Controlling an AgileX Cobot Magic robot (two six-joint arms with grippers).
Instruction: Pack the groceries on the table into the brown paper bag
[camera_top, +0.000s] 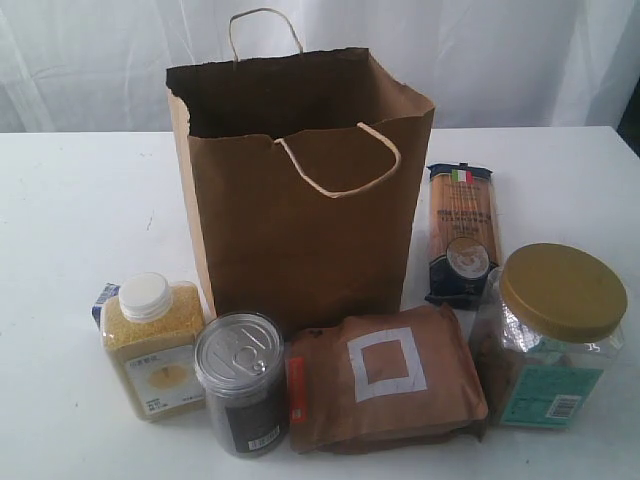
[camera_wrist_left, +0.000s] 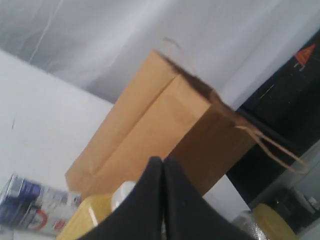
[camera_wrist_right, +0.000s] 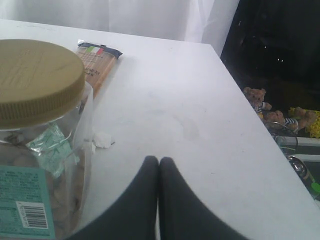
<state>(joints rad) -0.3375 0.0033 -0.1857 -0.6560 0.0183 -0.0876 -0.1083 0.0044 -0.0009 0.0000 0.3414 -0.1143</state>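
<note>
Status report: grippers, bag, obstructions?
Left gripper and right gripper shut, holding nothing. Brown paper bag upright, mouth open. Brown pouch and dark can in front; mouth unobstructed.

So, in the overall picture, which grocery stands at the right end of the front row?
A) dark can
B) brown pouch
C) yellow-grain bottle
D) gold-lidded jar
D: the gold-lidded jar stands rightmost in the exterior view, just past the brown pouch.

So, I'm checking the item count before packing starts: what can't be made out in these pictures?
- Exterior view: floor of the brown paper bag, hidden by its front wall.
- Exterior view: small blue-white carton, mostly behind the yellow-grain bottle.
- Right wrist view: gold-lidded clear jar, cut off by the picture's edges.
- Every view: label print, too small or blurred.
</note>
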